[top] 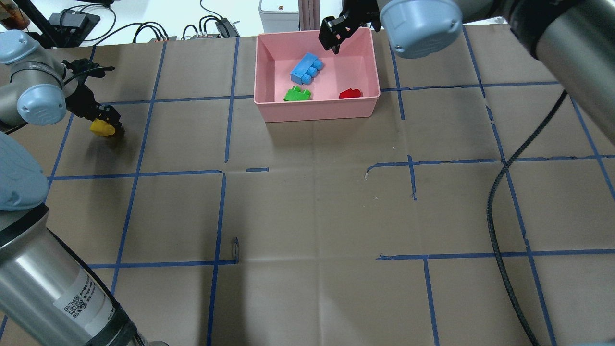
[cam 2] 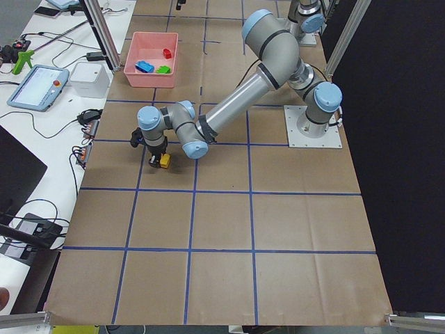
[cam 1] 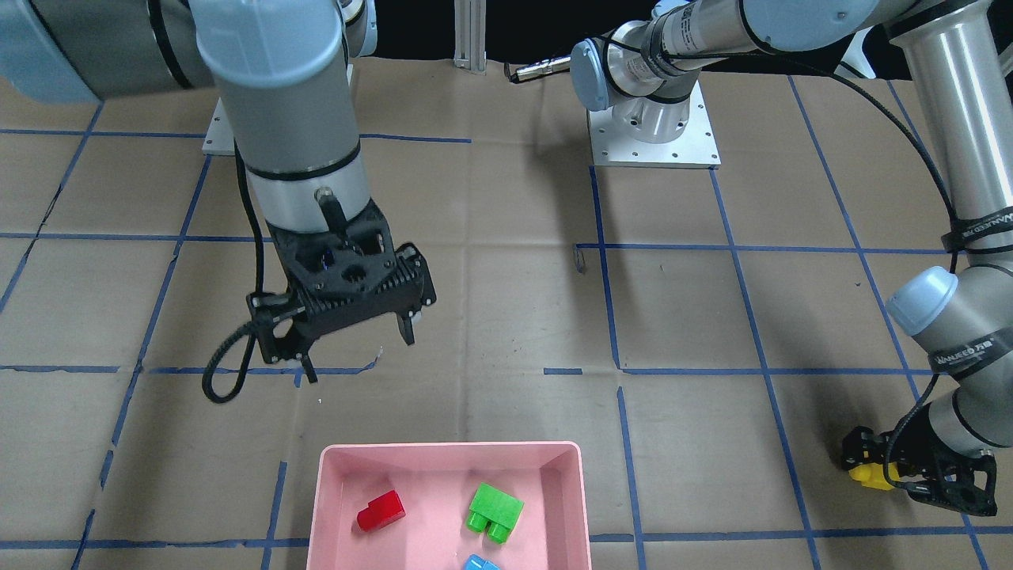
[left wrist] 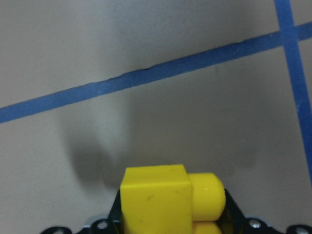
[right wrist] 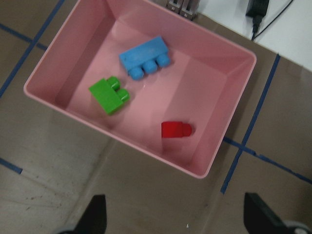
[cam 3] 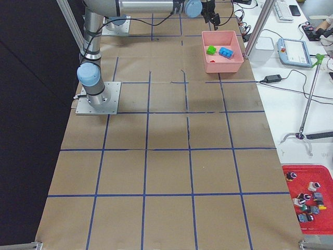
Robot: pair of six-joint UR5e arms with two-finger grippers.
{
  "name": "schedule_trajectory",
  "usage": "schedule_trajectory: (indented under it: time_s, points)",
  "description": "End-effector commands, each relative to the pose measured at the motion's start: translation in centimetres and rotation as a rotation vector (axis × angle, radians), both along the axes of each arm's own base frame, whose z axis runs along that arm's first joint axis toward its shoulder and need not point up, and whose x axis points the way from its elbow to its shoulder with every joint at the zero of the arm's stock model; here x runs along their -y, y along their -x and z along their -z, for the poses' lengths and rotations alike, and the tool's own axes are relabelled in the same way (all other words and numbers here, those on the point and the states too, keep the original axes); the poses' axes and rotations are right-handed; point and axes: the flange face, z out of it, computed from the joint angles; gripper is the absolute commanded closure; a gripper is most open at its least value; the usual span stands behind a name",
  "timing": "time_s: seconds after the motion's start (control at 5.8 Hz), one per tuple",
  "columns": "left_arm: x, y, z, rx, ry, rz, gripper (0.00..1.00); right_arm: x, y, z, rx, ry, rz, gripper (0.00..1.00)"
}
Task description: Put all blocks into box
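The pink box (top: 317, 109) stands at the table's far middle edge. In it lie the light blue brick (top: 306, 69), the green brick (top: 297, 94) and the red brick (top: 350, 93). The right wrist view shows them from above: blue (right wrist: 145, 57), green (right wrist: 109, 94), red (right wrist: 175, 129). My right gripper (cam 1: 360, 352) is open and empty, hovering just on the robot's side of the box (cam 1: 451, 450). My left gripper (top: 103, 126) is shut on the yellow brick (left wrist: 165, 200), low over the table at the far left (cam 1: 870, 473).
The right arm's black cable (top: 499, 192) hangs over the table's right half. Two metal base plates (cam 1: 653, 146) sit at the robot's side. A white device (cam 2: 89, 78) and a tablet (cam 2: 38, 87) lie beyond the table's far edge.
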Motion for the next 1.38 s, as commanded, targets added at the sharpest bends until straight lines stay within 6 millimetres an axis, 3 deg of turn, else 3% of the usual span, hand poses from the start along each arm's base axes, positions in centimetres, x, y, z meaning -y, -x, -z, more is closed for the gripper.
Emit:
schedule_trajectory:
  time_s: [0.0,0.17,0.34,0.52,0.69,1.03,1.21]
  points:
    - [0.0,0.0,-8.0,0.029,0.037,-0.011,0.63,-8.7,3.9,-3.3,-0.021,-0.136,0.182,0.0]
    - [0.5,1.8,-12.9,0.017,0.018,-0.027,0.63,-12.8,6.7,0.0,-0.012,-0.196,0.361,0.0]
    - [1.7,4.0,-16.5,0.011,0.004,-0.051,0.63,-15.4,9.4,2.0,0.01,-0.226,0.428,0.0]
    - [3.1,7.7,-18.6,-0.019,-0.02,-0.169,0.63,-15.2,11.1,2.4,0.015,-0.222,0.461,0.0]
    - [4.3,14.4,-20.0,-0.031,-0.021,-0.271,0.63,-14.9,11.2,2.3,0.018,-0.213,0.465,0.0]
    - [4.5,32.2,-19.0,-0.107,-0.042,-0.492,0.63,-14.5,11.2,1.7,0.03,-0.171,0.465,0.0]
    - [4.5,39.8,-18.4,-0.132,-0.004,-0.543,0.63,-14.5,11.2,1.8,0.031,-0.173,0.465,0.0]
